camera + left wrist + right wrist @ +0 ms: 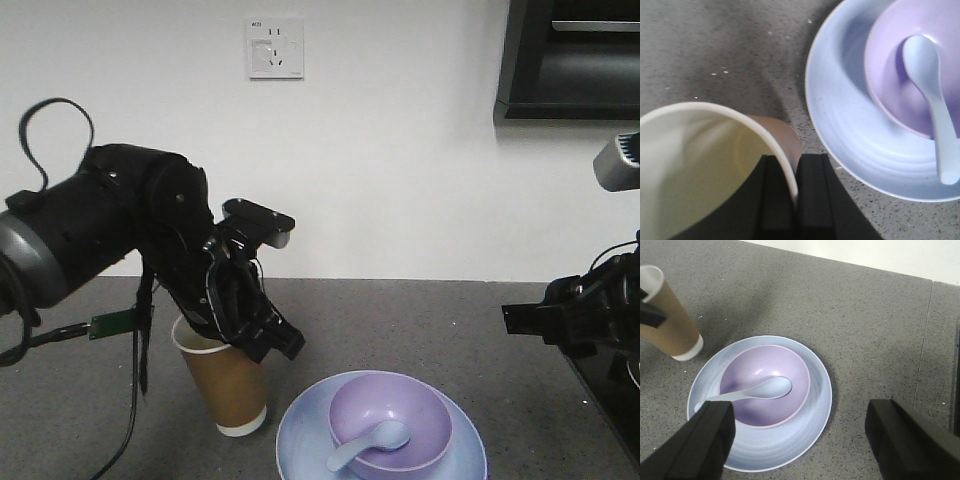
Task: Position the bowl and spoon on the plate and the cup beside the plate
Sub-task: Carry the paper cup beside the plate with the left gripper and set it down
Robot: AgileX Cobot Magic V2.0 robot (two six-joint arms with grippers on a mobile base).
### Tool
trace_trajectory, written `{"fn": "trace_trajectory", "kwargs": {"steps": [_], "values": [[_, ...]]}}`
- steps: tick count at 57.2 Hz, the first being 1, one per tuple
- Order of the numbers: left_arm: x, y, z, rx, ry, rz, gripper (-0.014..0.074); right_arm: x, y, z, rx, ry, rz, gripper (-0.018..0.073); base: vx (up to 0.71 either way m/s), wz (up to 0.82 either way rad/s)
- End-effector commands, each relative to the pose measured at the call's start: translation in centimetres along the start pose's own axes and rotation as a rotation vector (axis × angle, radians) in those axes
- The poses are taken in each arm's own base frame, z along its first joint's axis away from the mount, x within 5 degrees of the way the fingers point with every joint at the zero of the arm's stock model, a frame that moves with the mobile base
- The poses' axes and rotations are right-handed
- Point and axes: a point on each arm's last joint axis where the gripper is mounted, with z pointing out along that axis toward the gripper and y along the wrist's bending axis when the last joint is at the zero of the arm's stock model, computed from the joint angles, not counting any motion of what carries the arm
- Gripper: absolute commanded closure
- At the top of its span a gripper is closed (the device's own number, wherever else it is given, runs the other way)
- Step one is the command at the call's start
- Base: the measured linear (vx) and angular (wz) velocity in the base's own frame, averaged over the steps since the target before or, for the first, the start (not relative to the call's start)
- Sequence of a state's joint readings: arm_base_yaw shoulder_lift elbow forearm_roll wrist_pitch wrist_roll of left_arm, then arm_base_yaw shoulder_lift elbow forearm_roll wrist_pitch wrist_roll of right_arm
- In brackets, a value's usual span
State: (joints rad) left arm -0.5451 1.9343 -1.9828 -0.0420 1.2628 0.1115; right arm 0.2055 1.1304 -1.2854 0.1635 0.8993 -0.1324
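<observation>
The brown paper cup [228, 385] leans slightly, its white base above the tabletop just left of the pale-blue plate [300, 440]. My left gripper [794, 190] is shut on the cup [695, 160], one finger inside the rim and one outside. The lavender bowl [750, 390] sits on the plate [815, 390]. The pale spoon [760, 390] lies in the bowl, its handle over the rim toward the cup [670, 320]. My right gripper [800, 440] hovers open to the right of the plate, holding nothing.
The dark speckled countertop [420, 320] runs back to a white wall with a socket [275, 48]. A black cabinet [575, 60] hangs at the upper right. A seam in the counter [922, 345] runs along the right.
</observation>
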Motion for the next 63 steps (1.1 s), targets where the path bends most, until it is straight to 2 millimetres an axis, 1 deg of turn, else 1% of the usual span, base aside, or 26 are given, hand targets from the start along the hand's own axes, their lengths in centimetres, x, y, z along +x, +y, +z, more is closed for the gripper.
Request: {"fn": "trace_trajectory", "kwargs": {"steps": [1,11,20,24,32,44,50,56,63], "values": [[-0.6,-0.9,-2.2,0.002,-0.085,0.011,0.0596,-1.2,0.0,-1.5,0.011,-0.113,-0.008,-0.0033,0.00,0.00],[-0.6,-0.8,-1.1,0.003,-0.056,0.007,0.0596,-1.1,0.1,-1.5,0.010,-0.107,-0.008,-0.0033,0.00,0.00],[-0.6,-0.8,-0.8,0.003,-0.046,0.008,0.0588,-1.1,0.1,-1.5,0.010,-0.107,-0.008,-0.0033,0.00,0.00],[-0.6,-0.8,-0.7,-0.001,-0.044,0.012,0.0569,-1.1,0.1,-1.5,0.010,-0.107,-0.008,-0.0033,0.00,0.00],[-0.6,-0.8,-0.5,-0.001,-0.041,0.012,0.0482,-1.1,0.1,-1.5,0.010,-0.107,-0.008,-0.0033,0.00,0.00],[-0.6,-0.8,-0.4,0.000,-0.041,0.012,0.0268,-1.1,0.1,-1.5,0.009,-0.105,-0.008,-0.0033,0.00,0.00],[-0.6,-0.8,-0.4,0.001,-0.039,0.011,0.0189,-1.1,0.1,-1.5,0.009,-0.105,-0.008,-0.0033,0.00,0.00],[-0.6,-0.8,-0.4,0.000,-0.034,0.010,0.0143,-1.1,0.1,-1.5,0.009,-0.105,-0.008,-0.0033,0.00,0.00],[-0.6,-0.8,-0.6,-0.002,-0.036,0.011,0.0132,-1.1,0.1,-1.5,0.009,-0.105,-0.008,-0.0033,0.00,0.00]]}}
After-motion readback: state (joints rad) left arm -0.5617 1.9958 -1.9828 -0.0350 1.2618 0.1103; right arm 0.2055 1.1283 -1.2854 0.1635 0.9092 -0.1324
